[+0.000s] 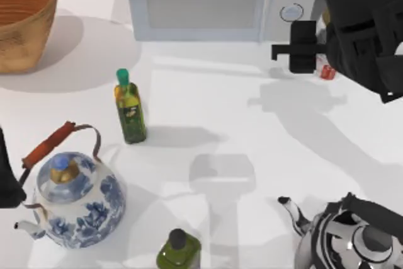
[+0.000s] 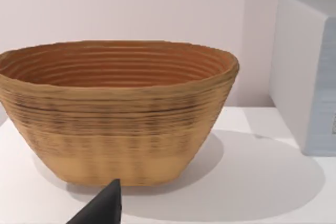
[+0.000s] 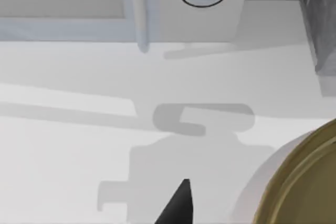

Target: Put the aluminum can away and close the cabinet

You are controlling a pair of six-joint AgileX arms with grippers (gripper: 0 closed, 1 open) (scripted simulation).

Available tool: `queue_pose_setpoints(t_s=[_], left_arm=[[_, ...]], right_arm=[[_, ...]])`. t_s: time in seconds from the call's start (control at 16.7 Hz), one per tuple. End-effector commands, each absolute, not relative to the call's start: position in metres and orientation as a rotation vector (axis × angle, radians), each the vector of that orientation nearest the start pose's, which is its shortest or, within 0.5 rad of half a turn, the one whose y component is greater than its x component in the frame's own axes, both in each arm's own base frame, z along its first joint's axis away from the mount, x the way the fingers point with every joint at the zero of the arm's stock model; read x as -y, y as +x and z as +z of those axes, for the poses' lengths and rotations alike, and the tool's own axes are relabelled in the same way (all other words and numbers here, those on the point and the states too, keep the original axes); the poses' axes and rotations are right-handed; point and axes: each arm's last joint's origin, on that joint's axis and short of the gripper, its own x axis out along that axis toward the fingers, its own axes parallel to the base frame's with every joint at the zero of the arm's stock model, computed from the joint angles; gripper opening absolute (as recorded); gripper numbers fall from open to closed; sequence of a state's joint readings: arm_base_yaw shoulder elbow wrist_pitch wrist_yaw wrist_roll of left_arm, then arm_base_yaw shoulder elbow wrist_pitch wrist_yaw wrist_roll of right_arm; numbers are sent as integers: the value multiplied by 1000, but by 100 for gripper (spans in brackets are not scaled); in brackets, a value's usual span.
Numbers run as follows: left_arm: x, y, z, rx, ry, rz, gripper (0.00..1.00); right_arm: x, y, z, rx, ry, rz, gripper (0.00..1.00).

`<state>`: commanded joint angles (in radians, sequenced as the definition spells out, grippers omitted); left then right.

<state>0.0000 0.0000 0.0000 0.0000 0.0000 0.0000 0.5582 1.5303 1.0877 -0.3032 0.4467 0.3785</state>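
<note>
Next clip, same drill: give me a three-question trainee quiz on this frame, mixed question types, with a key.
1. True or false: the right gripper is above the table near the microwave.
2. Multiple choice: what sits at the table's far left corner? A) wicker basket B) silver kettle C) olive oil bottle
3. Fill in: the aluminum can, seen close in the right wrist view, has a dull ____ top.

Key
1. True; it hovers just in front of the knobs.
2. A, the wicker basket. The silver kettle is at the near right, and the green-capped olive oil bottle stands nearer the middle.
3. Gold.
</note>
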Motion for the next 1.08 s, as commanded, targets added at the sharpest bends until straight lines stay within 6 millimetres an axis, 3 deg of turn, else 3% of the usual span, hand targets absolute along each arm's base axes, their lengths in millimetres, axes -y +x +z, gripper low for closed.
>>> queue_pose_setpoints(t_s=[0.24, 0.48, 0.84, 1.08], left_arm=[[1, 106, 160, 0, 0, 0, 100], [1, 106, 160, 0, 0, 0, 100], [1, 106, 160, 0, 0, 0, 100], [1, 106, 160, 0, 0, 0, 100]], right_arm=[[-120, 259, 265, -567, 24, -19, 0], [-67, 212, 268, -445, 74, -26, 0], [-15, 135, 233, -191, 98, -21, 0], [-3, 109, 192, -47, 52, -10, 0]])
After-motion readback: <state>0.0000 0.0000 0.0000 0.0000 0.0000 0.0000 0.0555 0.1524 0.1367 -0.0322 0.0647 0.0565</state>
